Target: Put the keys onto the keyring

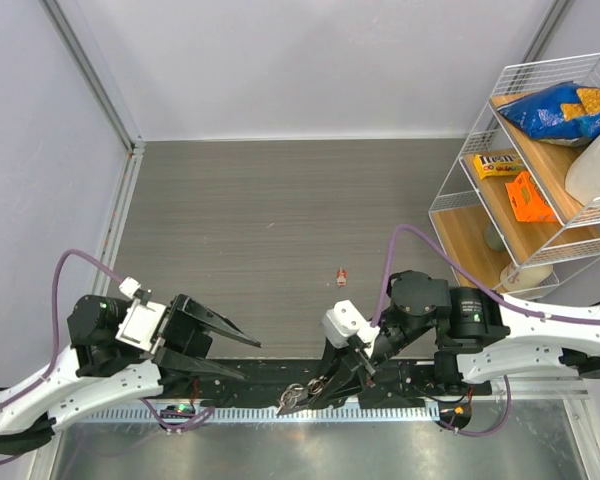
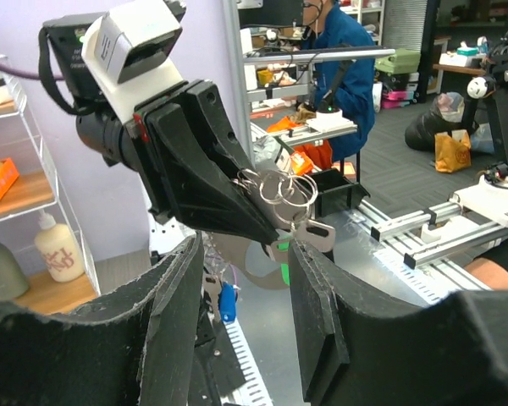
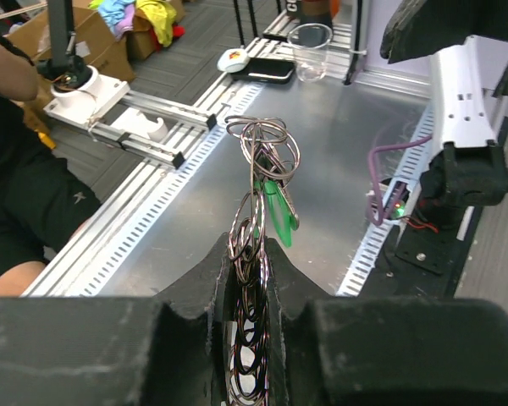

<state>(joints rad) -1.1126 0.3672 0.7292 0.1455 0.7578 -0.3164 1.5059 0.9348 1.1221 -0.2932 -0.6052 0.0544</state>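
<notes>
Right hand (image 3: 251,258) is pressed together on the thin silver wire keyring (image 3: 267,148), a bundle of looped rings. It pinches the lower loops and the rest sticks out past the fingertips. A small key w/ a green plastic head (image 3: 276,216) already hangs off the bundle. From the left wrist view, a blue piece (image 2: 227,303) shows lower down, part of the arm's base at the table edge.

Left hand (image 2: 244,279) is spread, nothing btwn its fingers. The keyring sits straight ahead of it, just above the gap and close to the fingertips, not touching as far as I can tell. Seen from above, the two hands face each other along the near edge: left pointing right, right pointing left and down, bundle at the tip btwn them.

One tiny red-headed metal key (image 1: 341,275) lies alone on the grey wood-grain desk (image 1: 280,200), farther out from the bases and well apart from both hands. It's nearer the right arm's wrist, but that hand is occupied. So the free left hand looks like the one to fetch it, reaching forward and right. Long axis of the red key runs roughly away from the bases, though it's too small to be certain.
</notes>
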